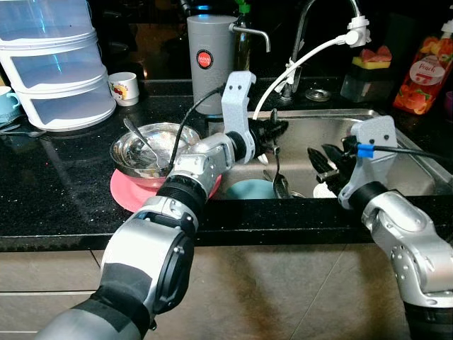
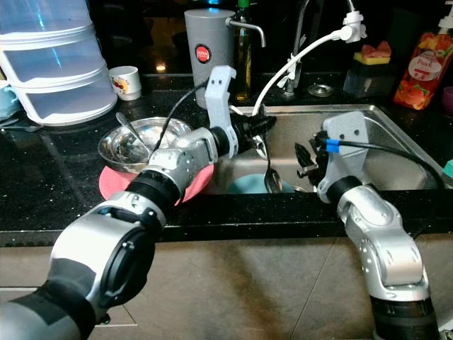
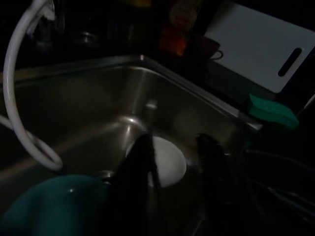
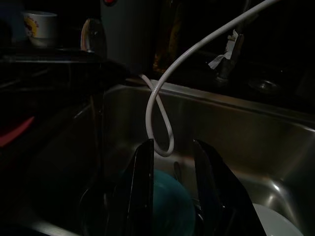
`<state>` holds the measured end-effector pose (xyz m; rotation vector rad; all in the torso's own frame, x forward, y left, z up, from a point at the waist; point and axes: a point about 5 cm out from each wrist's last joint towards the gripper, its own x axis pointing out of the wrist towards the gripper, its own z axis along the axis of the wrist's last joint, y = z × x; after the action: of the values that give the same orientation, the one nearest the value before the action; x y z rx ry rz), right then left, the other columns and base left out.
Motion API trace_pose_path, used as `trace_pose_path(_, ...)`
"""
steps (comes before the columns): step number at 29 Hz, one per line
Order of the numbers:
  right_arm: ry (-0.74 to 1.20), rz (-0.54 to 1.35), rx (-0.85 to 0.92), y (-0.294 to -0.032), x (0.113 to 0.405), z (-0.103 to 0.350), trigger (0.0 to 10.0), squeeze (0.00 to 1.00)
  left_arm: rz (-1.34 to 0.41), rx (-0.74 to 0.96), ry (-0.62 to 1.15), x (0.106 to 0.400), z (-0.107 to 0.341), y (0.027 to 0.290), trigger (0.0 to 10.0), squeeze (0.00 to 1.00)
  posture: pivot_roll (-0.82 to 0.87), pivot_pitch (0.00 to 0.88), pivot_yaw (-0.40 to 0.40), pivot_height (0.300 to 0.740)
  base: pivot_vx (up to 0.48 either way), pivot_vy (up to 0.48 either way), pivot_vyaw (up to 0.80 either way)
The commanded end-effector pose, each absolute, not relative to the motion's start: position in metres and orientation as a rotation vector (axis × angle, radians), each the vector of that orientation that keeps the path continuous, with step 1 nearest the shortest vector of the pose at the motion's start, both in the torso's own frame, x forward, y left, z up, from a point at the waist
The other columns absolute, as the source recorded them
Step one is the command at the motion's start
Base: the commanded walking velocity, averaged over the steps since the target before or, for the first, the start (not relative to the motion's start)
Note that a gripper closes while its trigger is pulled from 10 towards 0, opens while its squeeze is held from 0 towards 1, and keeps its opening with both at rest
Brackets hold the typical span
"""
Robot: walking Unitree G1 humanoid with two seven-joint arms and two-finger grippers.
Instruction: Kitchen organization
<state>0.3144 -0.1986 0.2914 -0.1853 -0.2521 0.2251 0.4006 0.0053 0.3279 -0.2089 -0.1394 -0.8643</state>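
Both head eyes look down at the sink (image 1: pixel 396 152) from close above; each wrist camera peers low into its basin.

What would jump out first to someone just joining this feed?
Both silver arms reach over the steel sink: the left gripper holds a spoon dangling over a teal bowl, and the right gripper hovers open beside it. On the black counter to the left, a steel bowl with another spoon in it sits on a pink plate. A white hose loops from the tap into the basin.
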Motion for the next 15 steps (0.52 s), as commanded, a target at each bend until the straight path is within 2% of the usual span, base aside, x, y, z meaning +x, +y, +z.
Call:
trace_pose_path(1,-0.272,0.253,-0.174,-0.193,0.313,0.295,10.0,0.00,-0.868,-0.217,-0.161,0.401,0.326,0.009,10.0,1.00,-0.01,0.175,0.014,0.740,0.000,0.000,0.00)
trace_pose_path(2,-0.272,0.253,-0.174,-0.193,0.313,0.295,10.0,0.00,-0.868,-0.217,-0.161,0.401,0.326,0.009,10.0,1.00,-0.01,0.175,0.014,0.740,0.000,0.000,0.00)
trace_pose_path(3,-0.301,0.270,-0.158,-0.189,0.313,0.301,10.0,0.00,-0.866,-0.222,-0.204,0.402,0.332,0.014,10.0,0.00,-0.01,0.172,0.008,0.740,0.000,0.000,0.00)
trace_pose_path(11,-0.354,0.307,-0.126,-0.182,0.313,0.310,10.0,0.00,-0.817,-0.149,-0.302,0.403,0.352,0.032,10.0,0.00,0.01,0.167,-0.005,0.740,0.000,0.000,0.00)
trace_pose_path(15,-0.367,0.327,-0.104,-0.178,0.316,0.312,10.0,0.00,-0.722,-0.001,-0.285,0.408,0.347,0.041,10.0,0.00,0.03,0.164,-0.016,0.740,0.000,0.000,0.00)
